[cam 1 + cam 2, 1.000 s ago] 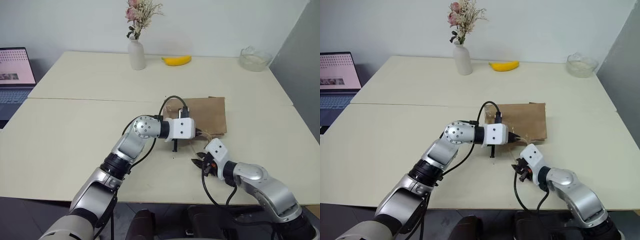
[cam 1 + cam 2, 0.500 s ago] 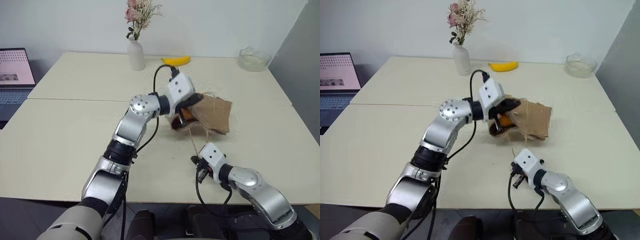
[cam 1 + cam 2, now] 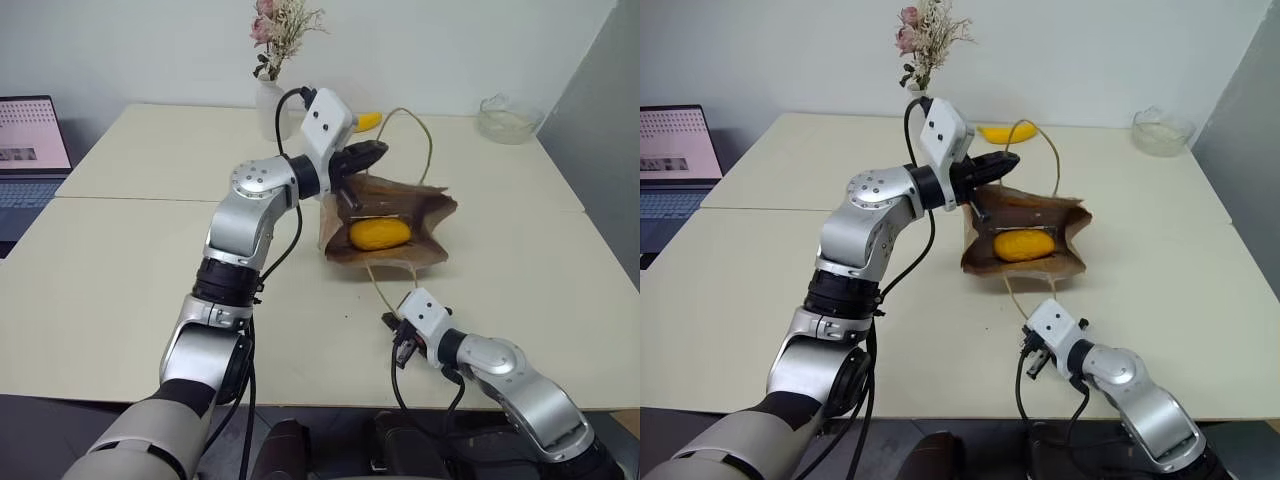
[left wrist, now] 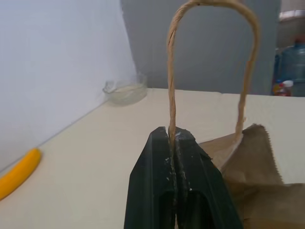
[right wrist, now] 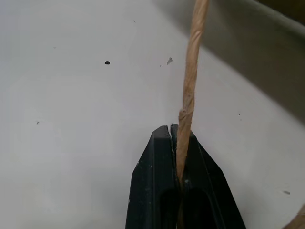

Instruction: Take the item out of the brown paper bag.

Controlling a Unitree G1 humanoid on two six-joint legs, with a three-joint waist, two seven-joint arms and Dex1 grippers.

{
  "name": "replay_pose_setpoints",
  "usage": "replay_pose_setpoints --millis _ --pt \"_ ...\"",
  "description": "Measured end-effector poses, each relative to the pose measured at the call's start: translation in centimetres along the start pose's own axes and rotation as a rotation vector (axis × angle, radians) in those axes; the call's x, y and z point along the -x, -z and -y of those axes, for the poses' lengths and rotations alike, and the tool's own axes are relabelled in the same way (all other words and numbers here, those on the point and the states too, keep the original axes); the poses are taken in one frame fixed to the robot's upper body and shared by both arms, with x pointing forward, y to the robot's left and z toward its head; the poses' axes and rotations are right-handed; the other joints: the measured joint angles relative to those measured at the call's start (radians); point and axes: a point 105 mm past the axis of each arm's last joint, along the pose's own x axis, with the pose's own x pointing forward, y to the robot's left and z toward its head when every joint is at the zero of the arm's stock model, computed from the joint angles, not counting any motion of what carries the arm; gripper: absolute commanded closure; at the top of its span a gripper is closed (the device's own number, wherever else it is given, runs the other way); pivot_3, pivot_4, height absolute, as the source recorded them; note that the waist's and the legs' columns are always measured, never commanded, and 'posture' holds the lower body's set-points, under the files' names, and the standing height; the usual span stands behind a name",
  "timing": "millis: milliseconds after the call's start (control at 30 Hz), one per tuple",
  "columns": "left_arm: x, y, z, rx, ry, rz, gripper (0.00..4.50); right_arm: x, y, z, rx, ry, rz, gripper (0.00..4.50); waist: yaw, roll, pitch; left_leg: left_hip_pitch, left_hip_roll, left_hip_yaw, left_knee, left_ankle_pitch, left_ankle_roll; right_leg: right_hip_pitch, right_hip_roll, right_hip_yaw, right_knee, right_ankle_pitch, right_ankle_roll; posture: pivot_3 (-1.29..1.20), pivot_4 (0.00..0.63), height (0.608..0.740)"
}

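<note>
Left eye view: brown paper bag [image 3: 395, 225] sits mid-desk [image 3: 130, 260], mouth pulled open toward the camera. The item [image 3: 379, 234], stubby and yellow-orange, lies inside on the bag's lower wall, in plain sight. Left gripper [image 3: 372, 152] is raised above the bag's left edge, clamped on the upper cord handle [image 3: 424, 150], which loops up behind it. Right gripper [image 3: 395, 337] sits low near the desk's front edge, pinching the lower cord handle [image 3: 376, 290], which runs taut back to the bag. A banana [image 3: 366, 121] lies at the far side near a vase [image 3: 266, 100]; a glass bowl [image 3: 509, 118] stands far right, a laptop [image 3: 30, 150] far left.

Right eye view: same layout. Bag mouth is held wide between the two cords; item well inside, touching neither gripper.

Left wrist view: jaws closed tight on one strand of the upper cord, loop arching overhead, bag's serrated rim just beyond.

Right wrist view: jaws closed on the lower cord, bare desk beneath.

Progress, as judged: opening the bag is done; extraction is not begun. Both grippers are occupied with handles, so one likely must let go to reach in, risking the mouth sagging shut.
</note>
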Motion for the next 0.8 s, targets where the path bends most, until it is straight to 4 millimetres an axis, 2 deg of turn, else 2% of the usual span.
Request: replay_pose_setpoints --millis 33,133,267,400,500,567,633,767,800 --pt "0.2 0.4 0.5 0.01 0.02 -0.009 4.5 0.2 0.0 0.1 -0.012 -0.003 -0.003 3.86 0.0 0.0 0.0 0.0 0.0 0.0 0.0 0.0 0.0 0.0 0.0 0.0 0.0 0.0 0.0 0.0 0.15 0.74" --pt "0.6 1.2 2.0 0.055 0.07 -0.026 4.5 1.3 -0.6 0.1 -0.027 -0.047 -0.002 2.83 0.0 0.0 0.0 -0.001 0.0 0.0 0.0 0.0 0.0 0.0 0.0 0.0 0.0 0.0 0.0 0.0 0.15 0.74" --pt "0.6 0.5 3.1 0.063 0.109 -0.008 4.5 4.1 -2.9 -0.2 0.018 -0.134 0.054 1.39 0.002 0.0 0.0 -0.001 -0.001 -0.001 0.0 0.0 0.0 0.0 0.0 -0.001 -0.001 0.0 0.0 0.0 0.15 0.74" --pt "0.5 0.5 3.5 0.063 0.124 -0.017 4.5 6.7 -4.2 -1.4 0.004 -0.273 0.084 1.39 0.002 0.0 0.0 -0.001 -0.001 -0.001 0.0 0.0 0.0 0.0 0.0 0.0 0.0 0.0 0.0 0.0 0.15 0.74" --pt "0.5 0.6 3.6 0.068 0.132 -0.017 4.5 7.3 -6.6 -1.3 -0.007 -0.304 0.178 1.39 -0.004 0.0 0.001 0.0 0.0 0.0 0.0 0.0 0.0 0.0 0.0 0.0 0.0 0.0 0.0 0.0 0.15 0.74" --pt "0.5 0.5 3.8 0.069 0.145 -0.016 4.5 6.8 -8.4 -0.8 -0.021 -0.276 0.255 1.39 -0.008 0.0 0.001 0.001 0.0 -0.001 0.0 0.0 0.0 0.0 0.0 -0.001 0.001 0.0 0.0 0.0 0.15 0.74" --pt "0.5 0.5 3.8 0.063 0.152 -0.014 4.5 5.4 -9.4 0.1 -0.068 -0.228 0.294 1.39 -0.01 0.0 0.001 0.0 0.0 -0.001 0.0 0.0 0.0 0.0 0.0 0.0 0.001 0.0 0.0 0.0 0.15 0.74" --pt "0.6 0.8 3.4 0.052 0.145 -0.018 4.5 2.4 -9.0 2.0 -0.114 -0.135 0.23 1.39 -0.015 0.0 0.001 -0.002 0.0 -0.001 0.0 0.0 0.0 -0.001 0.0 0.0 0.0 0.0 0.0 0.0 0.15 0.74" --pt "0.7 0.9 3.3 0.052 0.144 -0.021 4.5 1.5 -9.0 2.7 -0.128 -0.094 0.221 1.01 -0.016 0.0 0.001 -0.002 -0.001 0.0 0.0 0.0 0.0 -0.001 0.0 0.0 0.0 0.0 0.0 0.0 0.15 0.74"
